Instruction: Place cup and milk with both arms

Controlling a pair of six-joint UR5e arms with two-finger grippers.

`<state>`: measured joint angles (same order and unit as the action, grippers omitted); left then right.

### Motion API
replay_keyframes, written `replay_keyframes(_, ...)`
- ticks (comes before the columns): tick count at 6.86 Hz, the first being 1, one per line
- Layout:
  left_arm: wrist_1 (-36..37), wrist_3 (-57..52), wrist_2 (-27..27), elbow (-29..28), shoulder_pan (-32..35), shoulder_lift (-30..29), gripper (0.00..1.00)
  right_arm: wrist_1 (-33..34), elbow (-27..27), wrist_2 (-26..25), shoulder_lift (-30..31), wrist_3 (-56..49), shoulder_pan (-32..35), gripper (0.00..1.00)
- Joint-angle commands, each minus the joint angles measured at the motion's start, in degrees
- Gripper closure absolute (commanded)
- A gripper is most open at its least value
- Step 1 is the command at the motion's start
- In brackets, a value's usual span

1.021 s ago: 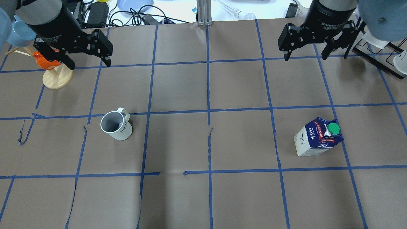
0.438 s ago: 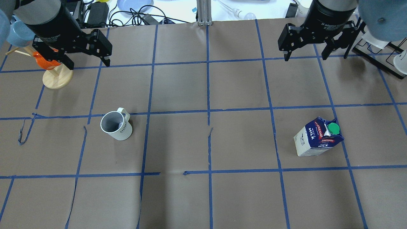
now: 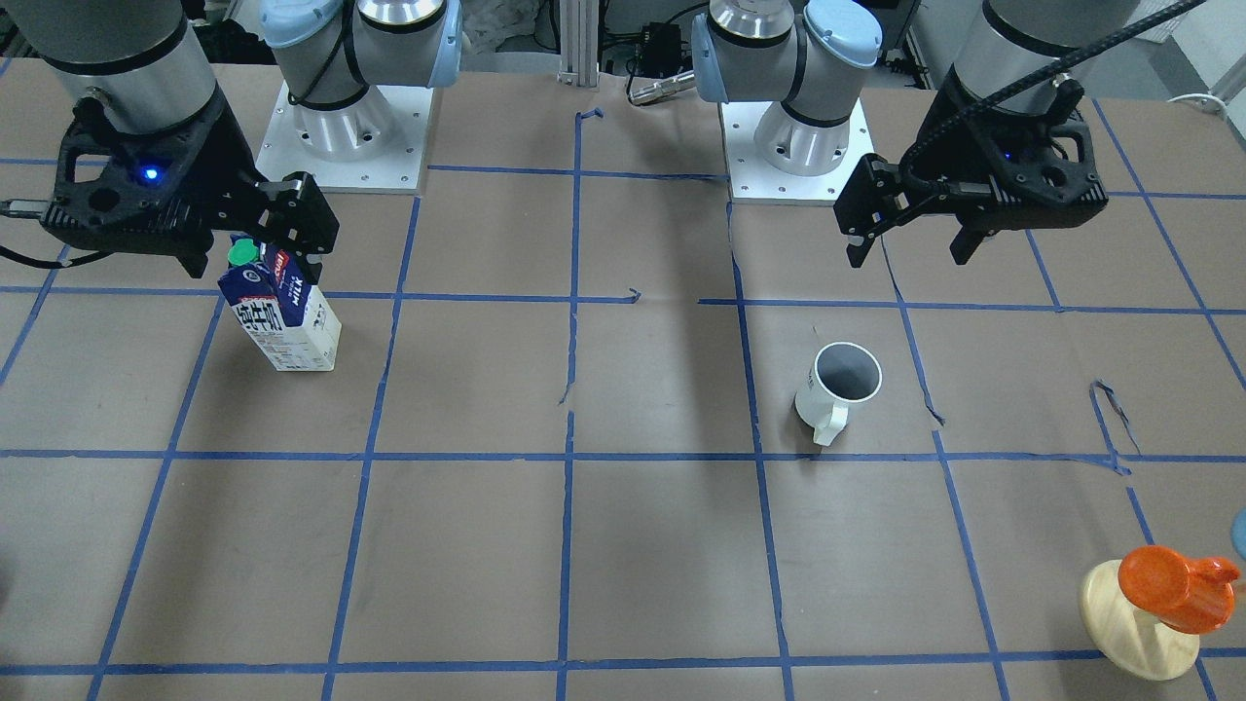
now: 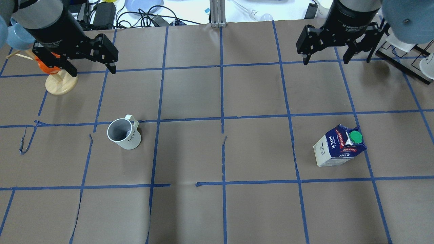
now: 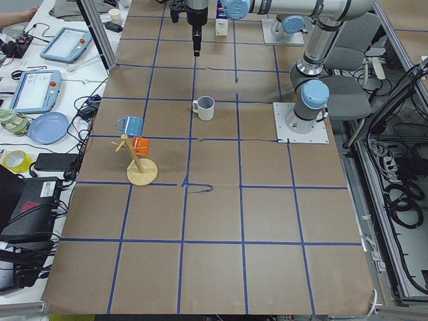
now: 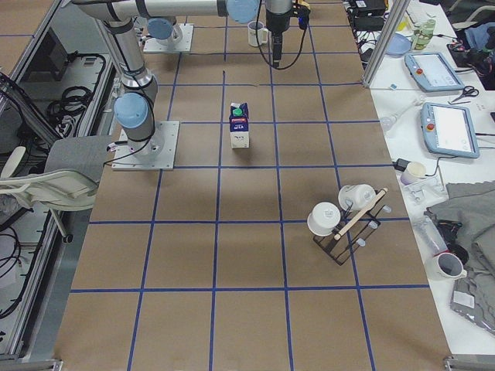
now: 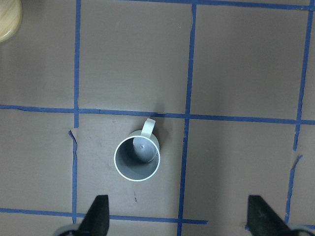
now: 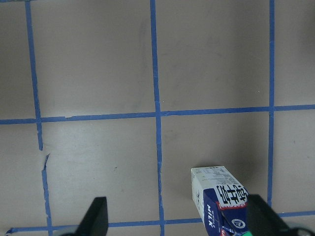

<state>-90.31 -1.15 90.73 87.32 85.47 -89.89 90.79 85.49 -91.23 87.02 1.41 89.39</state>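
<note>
Shifted slightly outward, the left claw (image 4: 93,72) hangs spread wide above the bench (image 4: 257,213); the right claw (image 4: 325,62) is equally released. The cup (image 4: 123,135) and milk (image 4: 339,147) stand well apart, ungrasped.

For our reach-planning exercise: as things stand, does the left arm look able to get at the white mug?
Probably yes. The left gripper hangs above the table with jaws open, the cup stands upright by itself, and nothing lies between them; the orange cup sits off to one side.
</note>
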Motion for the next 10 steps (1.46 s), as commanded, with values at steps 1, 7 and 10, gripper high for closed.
replay_keyframes(1,0.7,0.4,-0.7,0.5,0.0,-1.3,0.00,0.0,0.0,0.0,0.0,0.0,0.0,0.00)
replay_keyframes(7,0.0,-9.4,0.0,2.5,-2.2,-0.2,0.00,0.0,0.0,0.0,0.1,0.0,0.0,0.00)
replay_keyframes(10,5.1,-22.9,-1.7,10.6,-16.7,-1.4,0.00,-0.1,0.0,0.0,0.0,0.0,0.0,0.00)
